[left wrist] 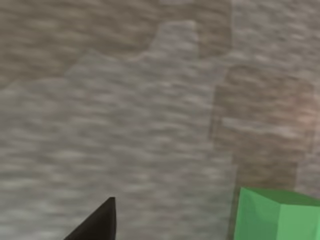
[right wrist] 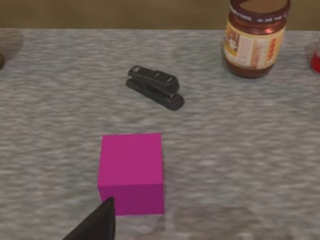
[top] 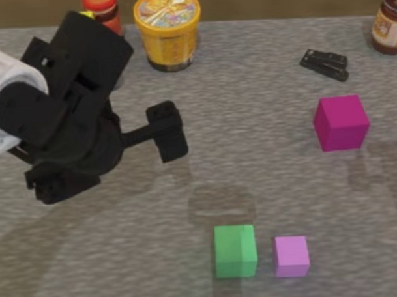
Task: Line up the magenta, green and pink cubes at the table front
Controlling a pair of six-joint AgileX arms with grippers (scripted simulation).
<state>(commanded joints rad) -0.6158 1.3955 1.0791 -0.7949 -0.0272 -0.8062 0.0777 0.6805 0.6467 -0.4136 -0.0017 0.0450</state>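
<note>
Table point(top: 265, 179): wide flat top, grey speckled carpet-like texture, brown strip along the far edge.

Left arm point(top: 60, 121): bulky black body with a white sleeve, over the table's left side. Left gripper point(top: 166, 131) juts out toward the middle, above bare surface, well apart from all three cubes. Can't tell if its fingers are apart or together; the left wrist view shows only one dark fingertip point(left wrist: 97, 222), with a corner of the green cube nearby.

Right arm isn't in the top view. The right wrist view shows one dark fingertip point(right wrist: 95, 222) of the right gripper just beside the magenta cube, no contact seen. Finger state: can't tell.

Magenta cube point(top: 341, 122): largest, deep magenta, plain matte, sharp edges, alone on the right side mid-table, not in line with the others.

Green cube point(top: 235, 251): mid-sized, bright green, matte, at the table front near the centre.

Pink cube point(top: 291, 256): smallest, light lilac-pink, matte, just beside the green cube on its right with a narrow gap, both squared up in a row.

Yellow tub point(top: 167, 29): round, printed lid, far edge.
Brown jar point(top: 388, 26): labelled, far right corner.
Red-capped bottle point(top: 102, 12): far edge, partly hidden by the left arm.
Black stapler point(top: 323, 64): flat, lying between jar and magenta cube.
</note>
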